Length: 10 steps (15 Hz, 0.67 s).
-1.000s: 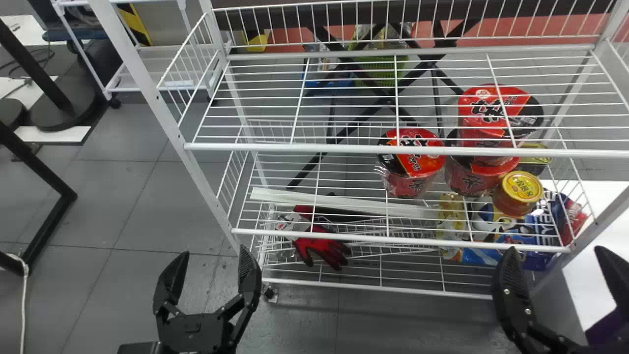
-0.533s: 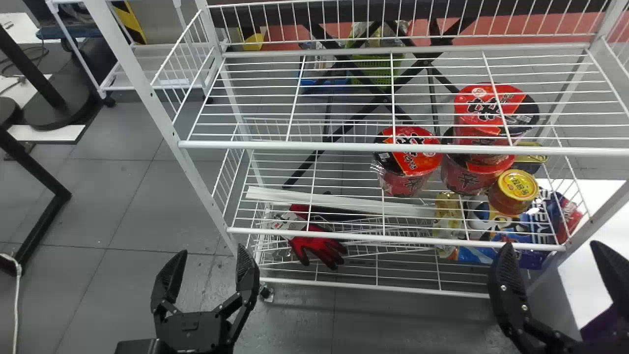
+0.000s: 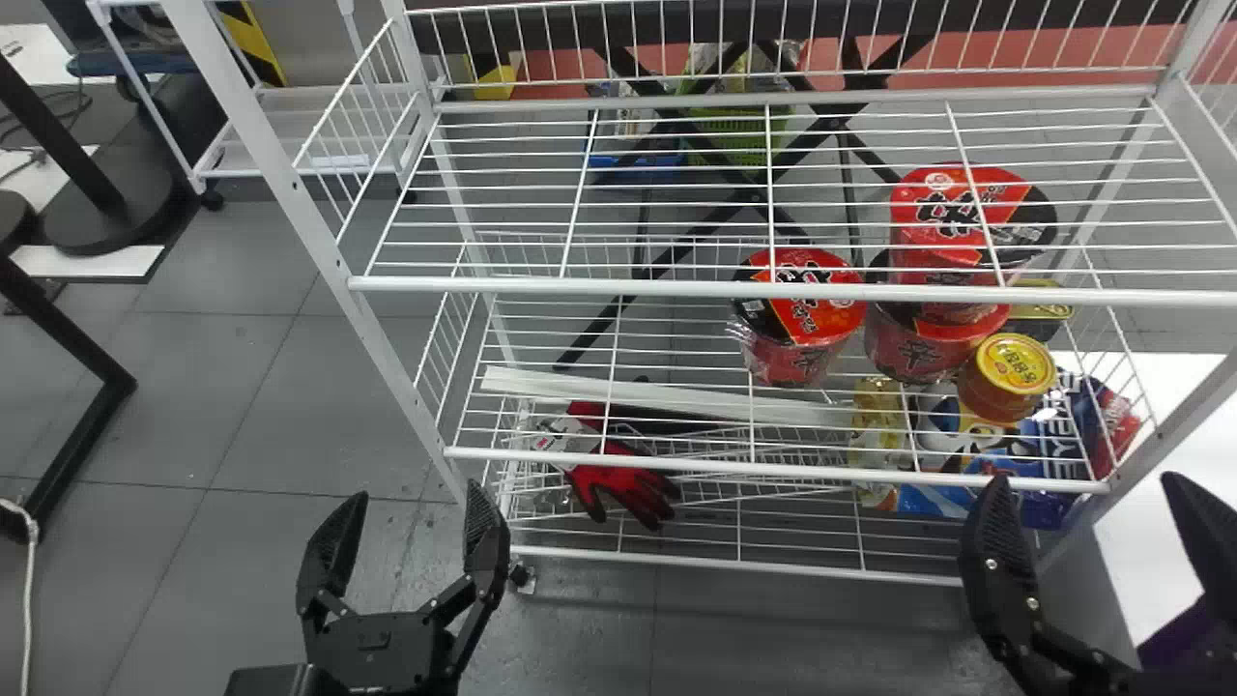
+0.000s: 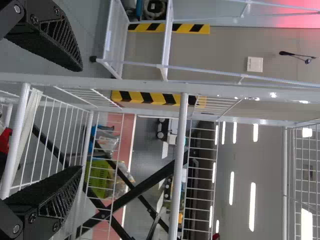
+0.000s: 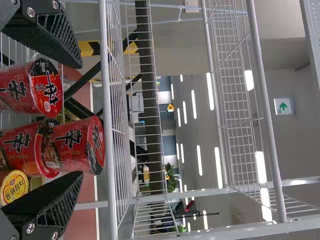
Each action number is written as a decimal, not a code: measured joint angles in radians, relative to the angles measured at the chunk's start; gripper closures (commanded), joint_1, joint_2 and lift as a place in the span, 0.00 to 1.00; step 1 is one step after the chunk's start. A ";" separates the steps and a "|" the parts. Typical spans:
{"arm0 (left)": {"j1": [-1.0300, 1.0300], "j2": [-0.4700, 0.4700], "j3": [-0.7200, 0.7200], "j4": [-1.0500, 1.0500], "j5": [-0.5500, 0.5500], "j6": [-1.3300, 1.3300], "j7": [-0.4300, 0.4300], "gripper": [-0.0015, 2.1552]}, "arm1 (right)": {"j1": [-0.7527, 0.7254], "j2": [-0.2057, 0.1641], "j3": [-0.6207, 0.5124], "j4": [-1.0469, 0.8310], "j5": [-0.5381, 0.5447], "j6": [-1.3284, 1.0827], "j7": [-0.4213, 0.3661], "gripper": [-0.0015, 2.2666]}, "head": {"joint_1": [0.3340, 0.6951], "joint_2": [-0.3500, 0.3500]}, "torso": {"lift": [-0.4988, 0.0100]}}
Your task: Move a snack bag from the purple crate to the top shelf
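The white wire rack (image 3: 792, 290) takes up most of the scene, and a white surface (image 3: 1121, 541) lies past its right end. Two grippers are at the near side of the rack. The left gripper (image 3: 416, 507) is near its left front post with its fingers spread wide, nothing between them. The right gripper (image 3: 1082, 498) is by the right front corner, its fingers just as wide apart, and it holds nothing either.

A part of the purple crate (image 3: 1181, 633) is in the near right corner, beside the right gripper; whether the snack bag lies in it cannot be told. Three red noodle cups (image 3: 797, 314) are on the middle shelf towards the right, one stacked on another. Below are a blue bag (image 3: 1029, 454) on the right and a red glove (image 3: 623, 483) on the left. A yellow-lidded jar (image 3: 1010, 372) is beside the cups.

Compared with a second ago, rack and grippers sit slightly farther left in the head view; the fingers' spread looks the same.
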 measured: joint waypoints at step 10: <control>0.006 0.000 -0.006 0.002 -0.003 -0.014 0.002 0.06 | 0.009 -0.001 0.002 0.013 -0.004 -0.080 -0.008 0.01 | 1.00 0.65 | 0.09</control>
